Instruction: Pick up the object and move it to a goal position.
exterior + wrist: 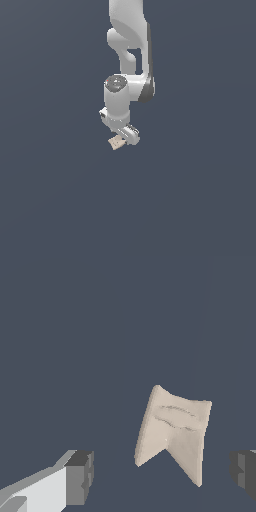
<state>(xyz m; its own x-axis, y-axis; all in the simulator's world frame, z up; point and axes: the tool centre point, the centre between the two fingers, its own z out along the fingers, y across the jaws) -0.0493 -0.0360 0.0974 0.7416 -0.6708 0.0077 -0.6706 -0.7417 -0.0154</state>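
The object (172, 428) is a small beige-tan piece with a deep V notch cut into one end; it lies on the dark grey floor. In the wrist view it sits between the two dark finger pads (80, 476), nearer the other pad, with a gap showing on each side. My gripper (162, 478) is open and nothing is clamped. In the exterior view the white gripper (126, 138) hangs low, pointing down, and the object (116, 143) peeks out at its tip toward the exterior view's left.
The white arm (131, 45) comes down from the top of the exterior view. Around it there is only a uniform dark grey floor (50, 200); no goal marker shows.
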